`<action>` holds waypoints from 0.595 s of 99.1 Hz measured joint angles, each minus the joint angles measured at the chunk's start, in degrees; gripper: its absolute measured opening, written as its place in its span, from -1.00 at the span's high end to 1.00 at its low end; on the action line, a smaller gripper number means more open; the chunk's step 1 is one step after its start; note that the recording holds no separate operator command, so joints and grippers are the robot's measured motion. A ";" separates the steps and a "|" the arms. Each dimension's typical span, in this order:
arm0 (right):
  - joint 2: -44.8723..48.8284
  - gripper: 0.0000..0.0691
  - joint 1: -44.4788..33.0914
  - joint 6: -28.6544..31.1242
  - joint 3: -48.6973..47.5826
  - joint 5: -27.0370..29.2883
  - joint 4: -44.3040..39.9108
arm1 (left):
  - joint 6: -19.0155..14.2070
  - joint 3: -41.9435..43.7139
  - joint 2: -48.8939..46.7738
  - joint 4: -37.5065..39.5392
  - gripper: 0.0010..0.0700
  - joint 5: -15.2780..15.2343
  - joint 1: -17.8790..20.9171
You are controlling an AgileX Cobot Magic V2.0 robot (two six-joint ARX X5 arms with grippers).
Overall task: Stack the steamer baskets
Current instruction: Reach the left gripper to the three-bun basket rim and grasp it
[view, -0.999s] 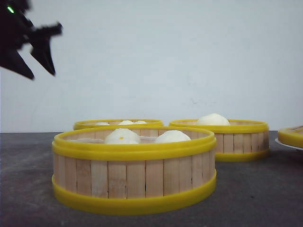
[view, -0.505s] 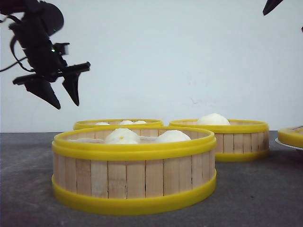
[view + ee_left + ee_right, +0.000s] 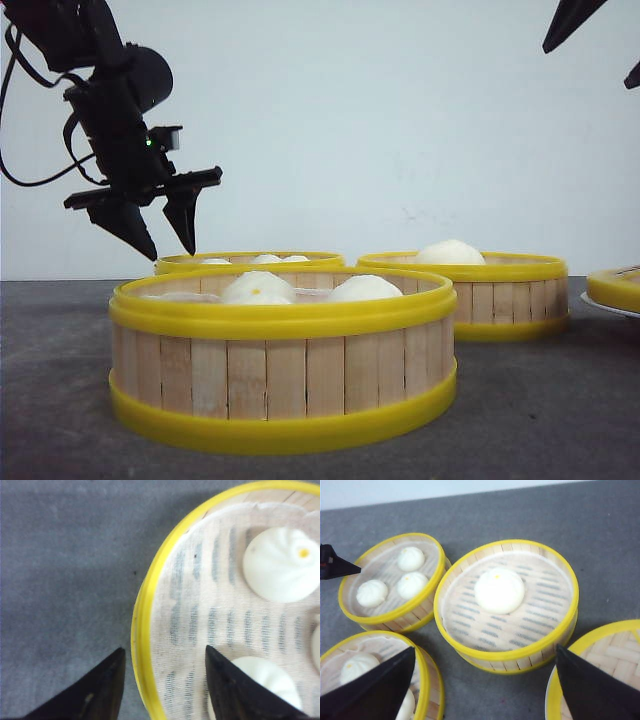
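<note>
Three steamer baskets are sitting on the dark table, none stacked yet: a near basket [image 3: 283,355] in front, a back left basket [image 3: 250,261] behind it, and a back right basket [image 3: 465,293] beside that one. The step in hand looks like the approach for the first pick. The left gripper [image 3: 160,218] is hovering just above the back left basket's rim, its fingers spread apart and grasping nothing; in the left wrist view one fingertip [image 3: 102,690] is hanging outside the yellow rim [image 3: 142,630] and the other inside, over the cloth. The next move probably calls for lowering straight down so the wall is passing between the fingers, then closing on it without pressing the bun [image 3: 267,680] lying just under the inner tip.

The right gripper [image 3: 482,690] is riding high, well apart from everything, fingers wide and empty, looking down on the back right basket with its single bun [image 3: 499,590].

The baskets are round and shallow, walls of pale matte vertical slats, bound top and bottom by glossy yellow rings that may be slippery to pinch. A thin white cloth liner [image 3: 220,610] is covering the slatted floor. The buns are smooth, soft-looking domes with pleated tops. A yellow-rimmed lid [image 3: 614,288] is resting at the right edge on a white plate [image 3: 598,303]
</note>
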 joint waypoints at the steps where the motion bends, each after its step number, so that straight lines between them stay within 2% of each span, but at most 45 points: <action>1: 0.00 -0.61 0.00 0.00 0.00 0.00 -0.04 | 0.00 0.00 0.20 0.02 0.16 -0.04 0.00; 17: 0.00 -0.61 0.07 0.00 0.00 0.00 -0.96 | 0.00 0.00 1.49 0.11 0.16 -3.04 0.09; 35: 0.00 -0.57 0.11 0.00 0.00 0.00 -1.86 | 0.02 0.00 1.68 0.42 0.32 -3.13 0.09; 59: 0.00 -0.57 0.13 0.00 0.00 0.00 -1.99 | -0.02 0.00 2.99 0.66 0.37 -3.13 -0.44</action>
